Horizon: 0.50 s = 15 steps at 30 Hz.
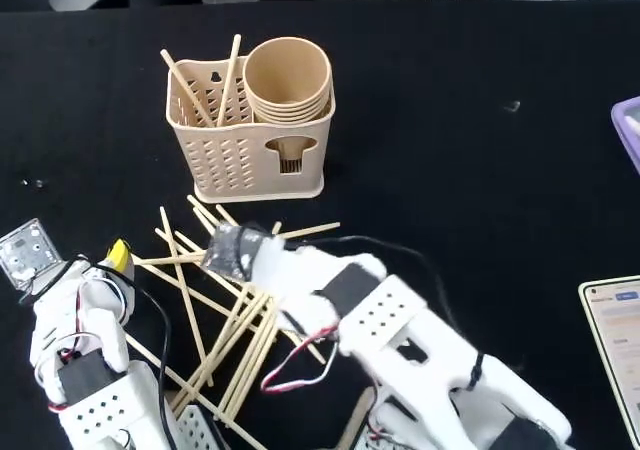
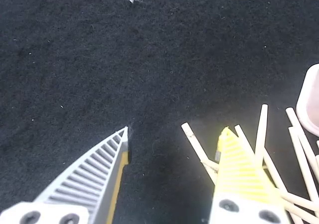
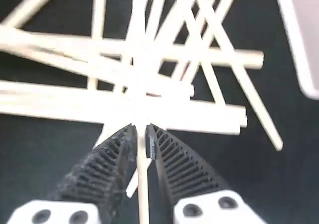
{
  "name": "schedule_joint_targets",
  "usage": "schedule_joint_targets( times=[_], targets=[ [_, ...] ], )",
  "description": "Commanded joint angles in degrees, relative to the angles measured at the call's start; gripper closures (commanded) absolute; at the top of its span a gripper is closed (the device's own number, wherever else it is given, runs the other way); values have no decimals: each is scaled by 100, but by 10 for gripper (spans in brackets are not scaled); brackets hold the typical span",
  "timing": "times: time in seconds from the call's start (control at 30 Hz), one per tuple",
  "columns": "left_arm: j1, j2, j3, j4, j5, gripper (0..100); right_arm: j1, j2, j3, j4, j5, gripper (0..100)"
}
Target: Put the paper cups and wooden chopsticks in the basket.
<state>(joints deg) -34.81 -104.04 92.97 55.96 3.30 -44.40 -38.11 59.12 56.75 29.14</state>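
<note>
Before basket, crossed chopsticks; phone far right

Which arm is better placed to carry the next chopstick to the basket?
Probably right: the right tool is closed on one chopstick in the pile near the basket. The left tool is open over bare table beside the pile.
</note>
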Motion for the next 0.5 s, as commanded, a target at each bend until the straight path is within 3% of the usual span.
schedule_joint_targets(
  times=[0.0, 0.47],
  targets=[
    [-13, -35, -22, -123, -9, 716, -308, -207, -31, -404, 79, 987],
    [-13, -35, -22, -123, -9, 716, -343, 1385, -251, -1266, 53, 984]
  ],
)
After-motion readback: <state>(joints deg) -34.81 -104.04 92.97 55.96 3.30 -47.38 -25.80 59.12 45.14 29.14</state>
